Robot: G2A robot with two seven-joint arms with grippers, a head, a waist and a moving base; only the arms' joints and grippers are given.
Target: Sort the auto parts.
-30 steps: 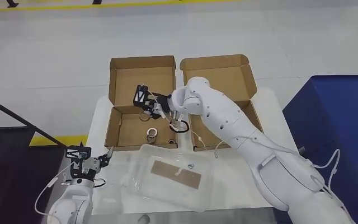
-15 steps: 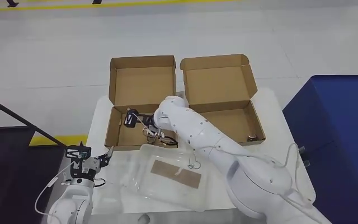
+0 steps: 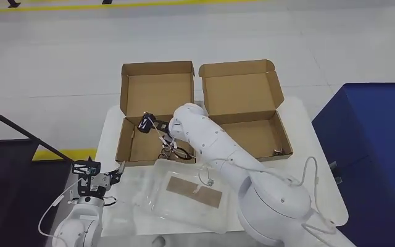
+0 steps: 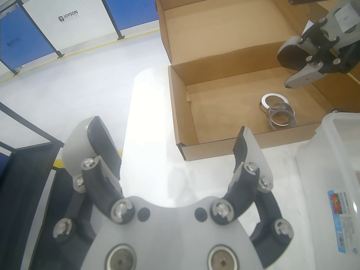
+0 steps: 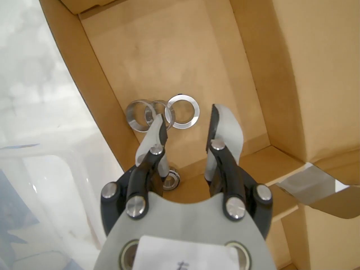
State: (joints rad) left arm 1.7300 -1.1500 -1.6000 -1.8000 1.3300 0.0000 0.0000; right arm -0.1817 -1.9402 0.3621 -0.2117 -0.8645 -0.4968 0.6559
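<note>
On the counter [image 3: 108, 137] the left box [image 3: 141, 143] and right box [image 3: 256, 137] stand side by side. Rings [image 4: 277, 110] lie touching in the left box, by its front wall. A tub [image 3: 143, 192] sits before both.

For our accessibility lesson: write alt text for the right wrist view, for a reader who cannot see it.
The right gripper, open and empty, hangs over an open cardboard box above three metal rings clustered by its wall. A small bearing lies nearer the gripper; a clear plastic bin stands outside the box.
</note>
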